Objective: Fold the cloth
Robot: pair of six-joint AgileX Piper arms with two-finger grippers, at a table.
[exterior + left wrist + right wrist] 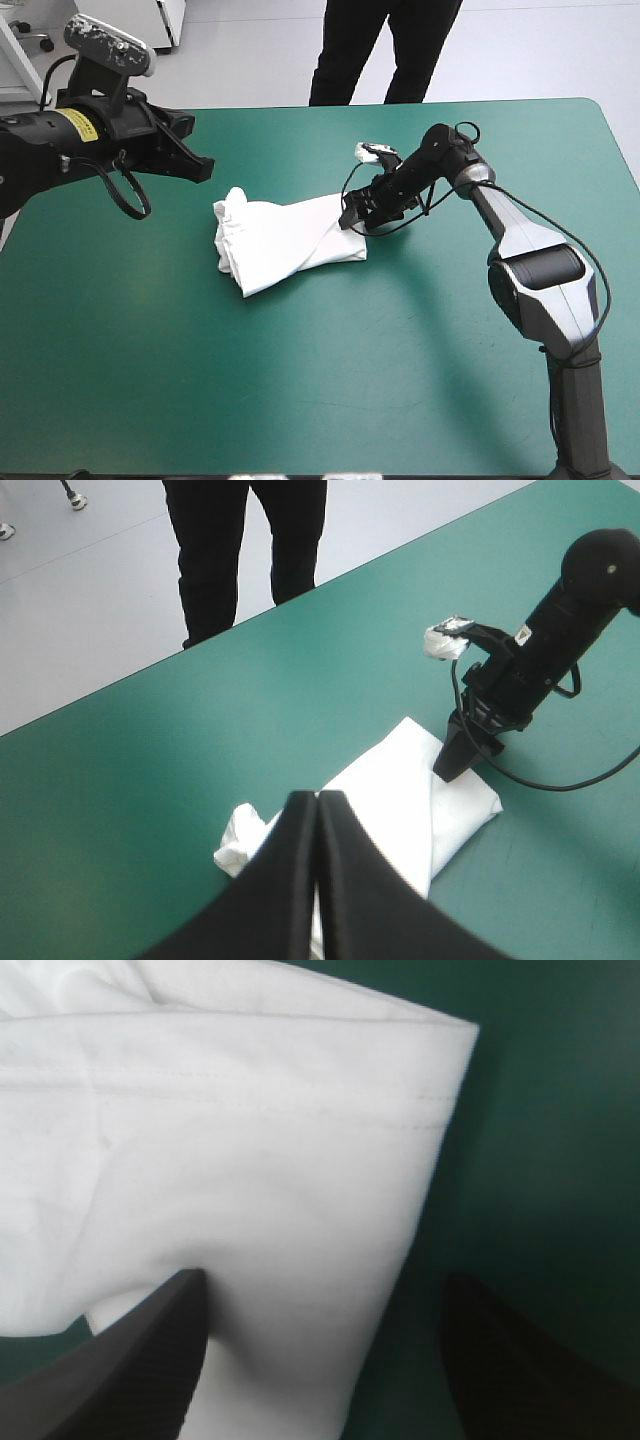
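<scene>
left claw [203,168]: clenched tight, both black fingers pressed into one point, nothing caught in there; hanging in the air over the far left part of the worktop [300,380], pointed toward the T-shirt [285,240] but clear of it

T-shirt: white, folded into a rough bundle, lying on the teal-green cover around the middle of the worktop, a bit toward the far side

T-shirt, left end: kinda bunched and wrinkly, layers poking out

T-shirt, right end: way flatter, stitched hem along the edge, corner pretty square

right claw [355,220]: released, fingers spread wide, down low right at the T-shirt's right end, toward its far corner; one finger [140,1370] over the white fabric, the other over bare teal-green cover just beside it, with the T-shirt's edge running through the gap between them; no grip on anything, honestly can't tell if actually touching the cloth
</scene>
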